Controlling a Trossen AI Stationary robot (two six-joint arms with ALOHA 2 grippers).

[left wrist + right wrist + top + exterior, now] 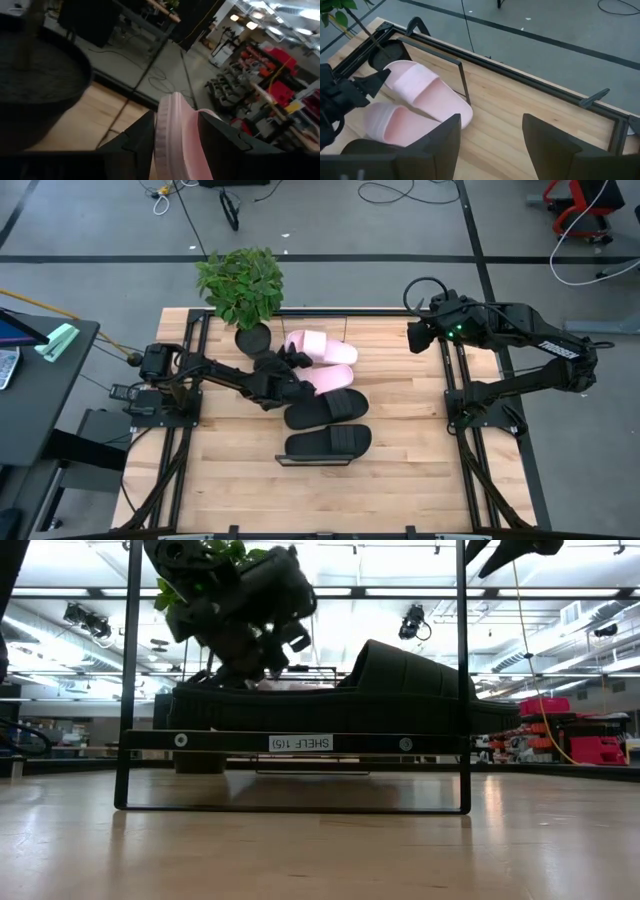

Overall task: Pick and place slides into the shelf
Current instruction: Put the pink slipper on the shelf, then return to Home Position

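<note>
Two pale pink slides (pixel 322 347) (pixel 332 380) and two black slides (pixel 326 408) (pixel 326 442) lie in a row on the shelf, whose thin black frame (pixel 290 742) bears the nearest black slide (pixel 400 690) in the low view. My left gripper (pixel 290 376) reaches in from the table's left and is shut on the far pink slide (pixel 390 122). My right gripper (pixel 490 145) is open and hovers over the table's far right part (pixel 420 335), touching nothing. My left gripper pinches the far pink slide between its two fingers, on the slide's edge (pixel 172 130) at its end toward the table's left (pixel 308 383). The fingers come from the table's left, slanting. I cannot tell whether the slide is lifted or lies on the shelf.
A potted plant (pixel 240 285) with a dark pot (pixel 35 85) stands just beyond the left gripper, at the shelf's far left corner. Bare wood tabletop lies to the right (pixel 410 420) and left (pixel 230 450) of the slides. The shelf's far frame end (pixel 462 75) rises beside the far pink slide.
</note>
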